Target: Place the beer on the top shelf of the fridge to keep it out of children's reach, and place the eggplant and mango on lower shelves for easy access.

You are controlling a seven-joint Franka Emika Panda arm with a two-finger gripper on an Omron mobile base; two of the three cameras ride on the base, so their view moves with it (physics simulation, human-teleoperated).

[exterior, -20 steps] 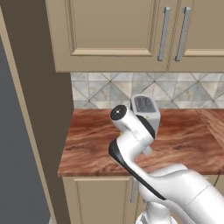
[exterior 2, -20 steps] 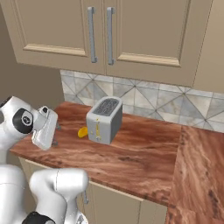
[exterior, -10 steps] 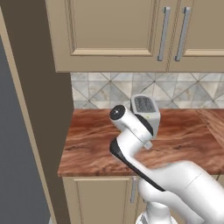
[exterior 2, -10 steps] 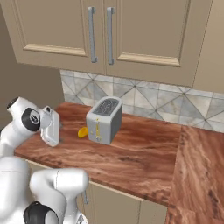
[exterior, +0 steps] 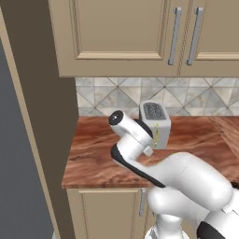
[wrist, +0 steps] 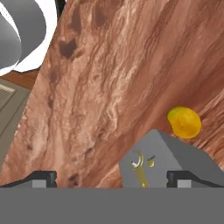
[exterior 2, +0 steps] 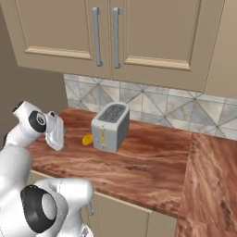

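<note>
Approach to the mango, jaws apart and empty

The gripper (wrist: 111, 177) hangs tilted over the wooden surface (wrist: 100, 87); beyond it the mango (wrist: 184, 122) lies just beside the toaster (wrist: 170, 164). Advice: come in from the open side, clear of the toaster, and centre the jaws before closing.

The mango (wrist: 184, 122), a small smooth yellow-orange fruit (exterior 2: 87, 139), lies on the reddish-brown tabletop (exterior 2: 152, 166) just beside the grey toaster (exterior 2: 110, 127), at its lever end.
</note>
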